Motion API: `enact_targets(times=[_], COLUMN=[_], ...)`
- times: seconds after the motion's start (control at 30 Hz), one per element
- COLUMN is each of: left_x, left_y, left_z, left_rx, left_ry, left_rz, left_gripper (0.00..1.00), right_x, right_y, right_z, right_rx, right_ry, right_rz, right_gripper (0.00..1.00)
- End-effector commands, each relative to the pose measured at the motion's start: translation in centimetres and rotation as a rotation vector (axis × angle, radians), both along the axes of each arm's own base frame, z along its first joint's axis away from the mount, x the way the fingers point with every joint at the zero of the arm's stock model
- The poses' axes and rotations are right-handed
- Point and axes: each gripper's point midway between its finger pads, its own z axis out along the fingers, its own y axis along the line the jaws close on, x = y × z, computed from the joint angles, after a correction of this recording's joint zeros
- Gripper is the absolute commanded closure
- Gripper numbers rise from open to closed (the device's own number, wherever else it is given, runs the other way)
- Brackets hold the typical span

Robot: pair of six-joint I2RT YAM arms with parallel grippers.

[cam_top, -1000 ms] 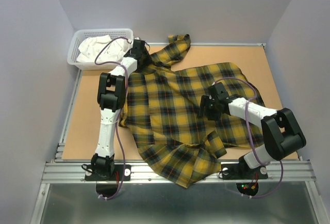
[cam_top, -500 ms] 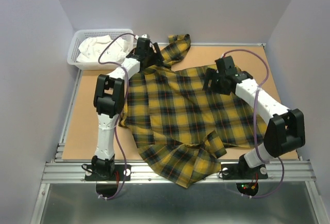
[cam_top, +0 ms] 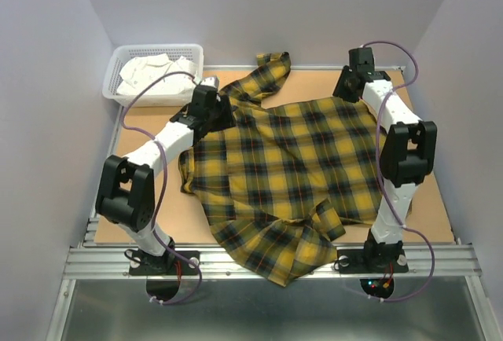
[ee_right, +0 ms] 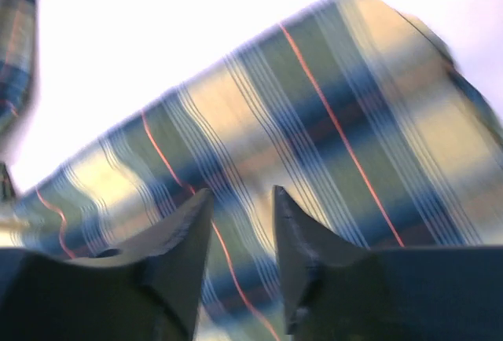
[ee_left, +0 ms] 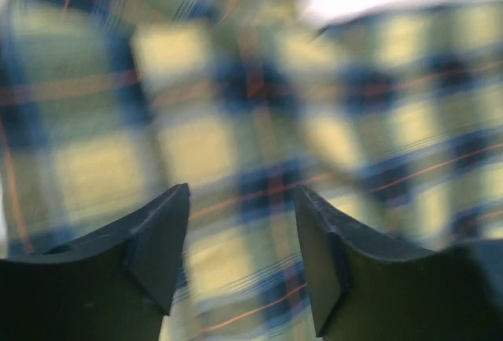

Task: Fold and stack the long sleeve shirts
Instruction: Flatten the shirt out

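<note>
yellow plaid flannel shirt (cam_top: 291,176): spread front-down across the desk (cam_top: 141,192) centre, one end overhanging at 6 o'clock. left hand (ee_left: 242,190): wide, over the 10 o'clock shoulder. right hand (ee_right: 242,192): narrow gap at the 1 o'clock corner; grip on cloth cannot be told.

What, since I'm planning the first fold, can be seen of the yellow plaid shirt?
The shirt is soft yellow cloth with dark plaid and thin red lines. It lies spread, wrinkled and unfolded, on the brown table, one sleeve reaching the far edge, its near end hanging over the front edge. The left gripper is over its far left part, jaws apart; the right gripper is at its far right corner, grip unclear.
</note>
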Motion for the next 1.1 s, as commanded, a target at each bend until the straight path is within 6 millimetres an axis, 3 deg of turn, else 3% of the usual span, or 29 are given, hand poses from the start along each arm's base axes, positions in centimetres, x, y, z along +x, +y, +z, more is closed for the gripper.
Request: enact_targets(times=[0.0,0.03,0.1,0.13,0.2,0.37,0.57,0.63,0.83,0.93,1.07], left_x=[-2.9,-3.2,-3.5,-3.9,-4.1,-5.4,-8.8,-9.9,-12.1,-12.7,-12.6], left_y=[2.8,3.1,3.6,3.8,4.6,6.0,8.0,8.4,8.4,8.4,8.2], left_z=[-6.7,-7.4,-8.8,-9.6,-10.9,-13.3,-15.4,-16.1,-17.2,-16.9,-15.8], left_rx=[0.135,0.145,0.165,0.174,0.205,0.245,0.246,0.244,0.227,0.219,0.205], left_ry=[0.146,0.16,0.182,0.2,0.223,0.311,0.422,0.465,0.535,0.538,0.502], left_rz=[0.025,0.029,0.041,0.042,0.061,0.067,0.068,0.061,0.033,0.024,0.013], left_gripper=[0.38,0.39,0.41,0.42,0.43,0.5,0.58,0.59,0.6,0.56,0.44], right_x=[5.0,5.9,6.9,7.3,8.3,9.4,9.7,9.6,9.1,9.2,9.8], right_y=[0.9,1.1,1.2,1.2,1.2,0.6,-2.4,-4.5,-9.8,-11.0,-11.8], right_z=[1.0,1.5,0.2,-1.7,-2.2,-6.8,-10.4,-11.7,-13.3,-13.0,-10.7], right_rx=[0.015,0.022,0.035,0.04,0.051,0.083,0.14,0.158,0.183,0.156,0.106], right_ry=[-0.108,-0.129,-0.123,-0.096,-0.104,-0.05,-0.003,0.014,0.031,0.022,-0.021], right_rz=[0.035,0.034,0.029,0.019,0.009,-0.036,-0.134,-0.187,-0.309,-0.309,-0.279], right_gripper=[0.62,0.62,0.62,0.62,0.62,0.62,0.62,0.62,0.61,0.6,0.58])
